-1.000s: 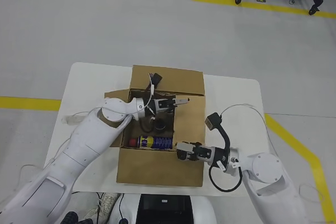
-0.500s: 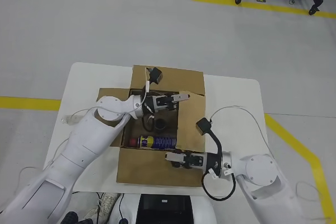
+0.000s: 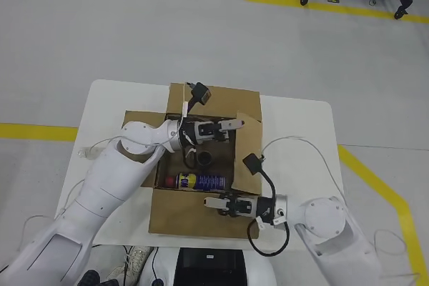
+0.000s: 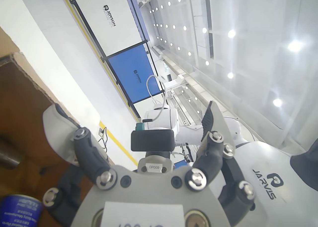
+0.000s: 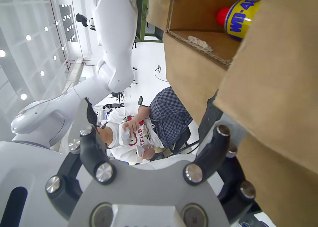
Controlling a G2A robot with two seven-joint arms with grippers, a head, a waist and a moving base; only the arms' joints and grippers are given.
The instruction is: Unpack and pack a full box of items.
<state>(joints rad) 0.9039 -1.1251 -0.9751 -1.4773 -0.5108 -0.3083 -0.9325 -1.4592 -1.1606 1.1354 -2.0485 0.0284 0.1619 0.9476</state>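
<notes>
An open cardboard box (image 3: 200,218) stands in the middle of the white table (image 3: 114,100). Inside lie a blue-and-yellow spray can (image 3: 199,181) with a red cap and a dark round item (image 3: 204,156). My left gripper (image 3: 230,124) is open over the box's far right part, one finger (image 4: 58,119) against the right flap (image 3: 248,146). My right gripper (image 3: 213,203) is open at the near flap, whose cardboard (image 5: 270,68) lies beside one finger (image 5: 211,113). The spray can (image 5: 239,19) shows past that flap, and a blue can (image 4: 19,206) below the left gripper (image 4: 134,118).
The far flap (image 3: 214,100) lies flat on the table, and the left flap (image 3: 139,118) is folded outward. Bare table lies left and right of the box. A loose cable (image 3: 307,146) arcs over the table's right side.
My right gripper has slid left along the near flap. My left gripper has shifted slightly toward the far side, and the right flap stands more upright.
</notes>
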